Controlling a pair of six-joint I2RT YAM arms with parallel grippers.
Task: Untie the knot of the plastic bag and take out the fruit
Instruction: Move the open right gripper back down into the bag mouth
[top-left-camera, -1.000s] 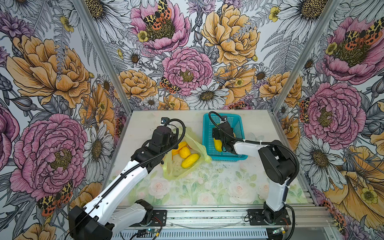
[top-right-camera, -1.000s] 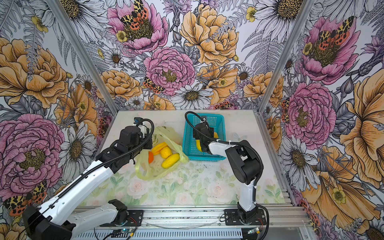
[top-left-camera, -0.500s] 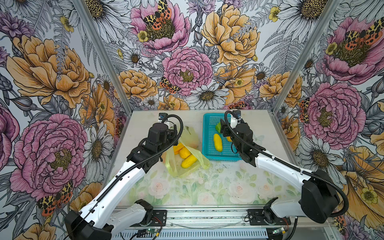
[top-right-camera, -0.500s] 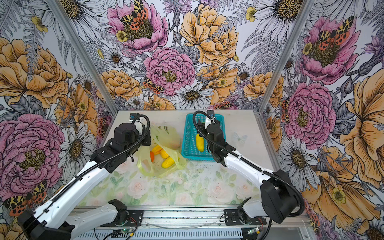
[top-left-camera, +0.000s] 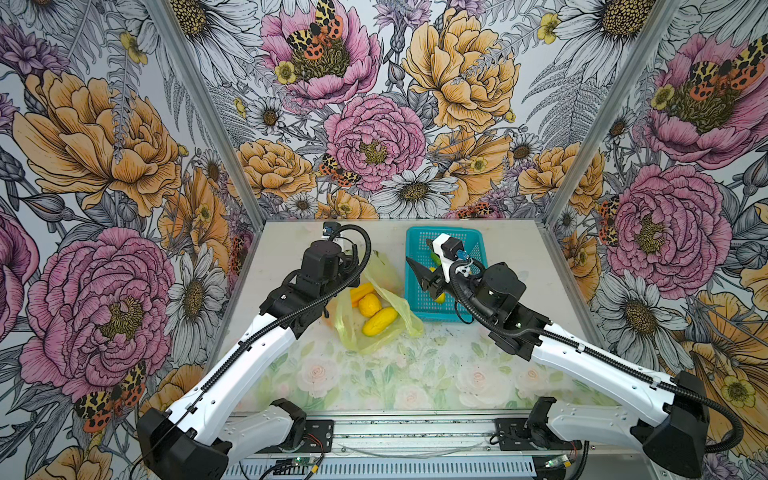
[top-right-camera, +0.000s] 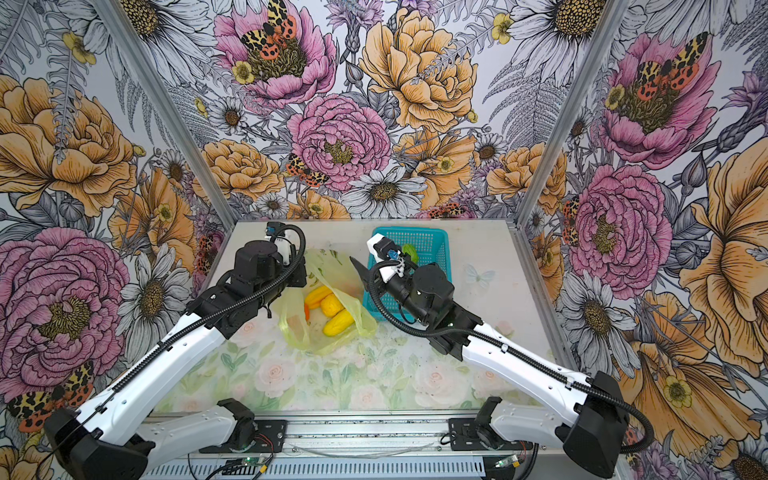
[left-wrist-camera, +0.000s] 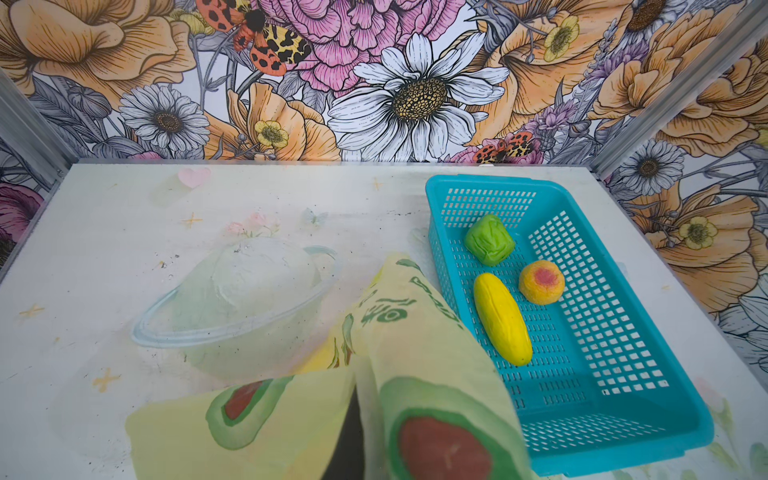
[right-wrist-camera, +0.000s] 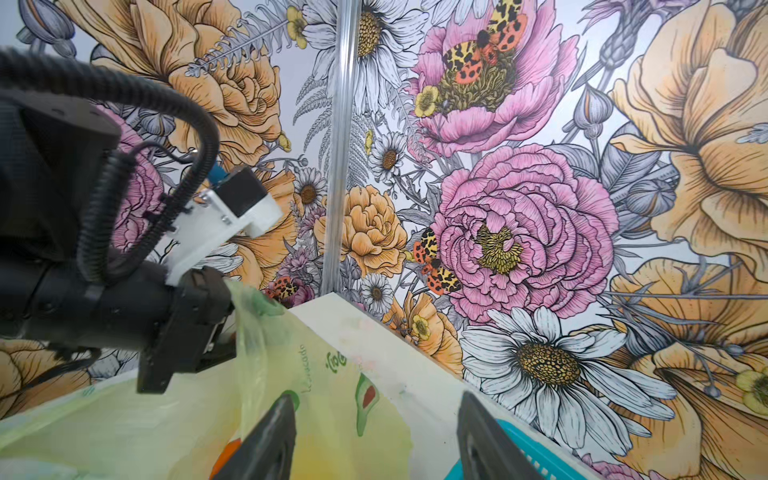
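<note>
The plastic bag (top-left-camera: 376, 343) (top-right-camera: 328, 266) lies open at mid-table, yellow-green with avocado prints. My left gripper (top-left-camera: 352, 269) (right-wrist-camera: 226, 328) is shut on its raised rim, and the film drapes over the jaws in the left wrist view (left-wrist-camera: 415, 332). Fruit shows inside the bag: a long yellow one (top-left-camera: 379, 321) (top-right-camera: 338, 323), a round yellow one (top-left-camera: 369, 304) and an orange-yellow one (top-left-camera: 358, 292). My right gripper (top-left-camera: 424, 276) (right-wrist-camera: 376, 399) hangs open and holds nothing, above the gap between the bag and the basket. The knot is out of view.
The turquoise basket (top-left-camera: 478, 235) (left-wrist-camera: 498, 183) stands at the back right. It holds a green fruit (left-wrist-camera: 489, 240), a peach one (left-wrist-camera: 541, 282) and a long yellow one (left-wrist-camera: 503, 318). Flowered walls close the back and both sides.
My right gripper left the long yellow fruit in the basket, rose and swung left toward the bag, and its jaws have narrowed a little. My left gripper still holds the bag's rim up.
</note>
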